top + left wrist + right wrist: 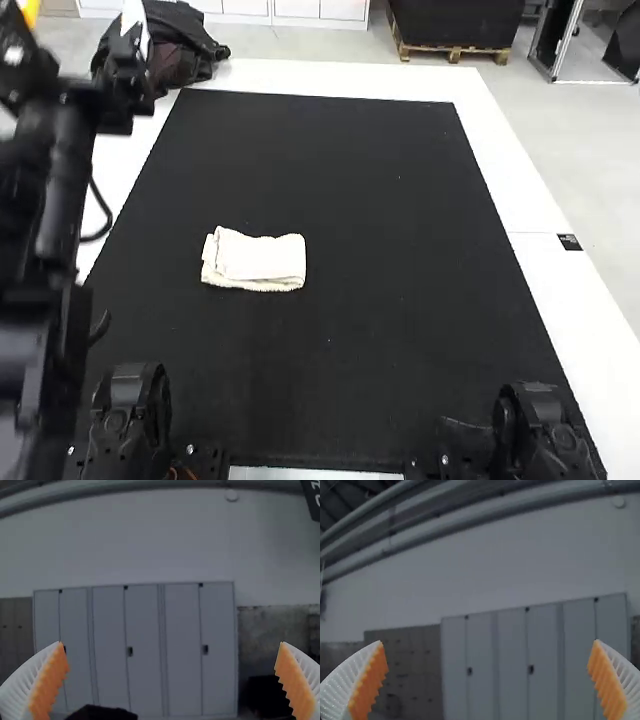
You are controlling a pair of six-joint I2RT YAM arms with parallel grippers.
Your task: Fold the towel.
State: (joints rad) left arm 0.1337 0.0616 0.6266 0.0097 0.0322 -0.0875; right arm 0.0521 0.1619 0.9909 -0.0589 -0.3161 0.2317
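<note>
White worktop, mostly covered by black mat, pale border around it. Dark bag, bunched up, at far left corner; can't tell if it rests on the worktop. Small black label on right border, by a seam. Left wrist view: pale wall, row of closed grey lockers. Right wrist view: same kind of lockers, pipes running above.

Bright light washes the white tabletop in the high view, while both wrist views lie dim.
</note>
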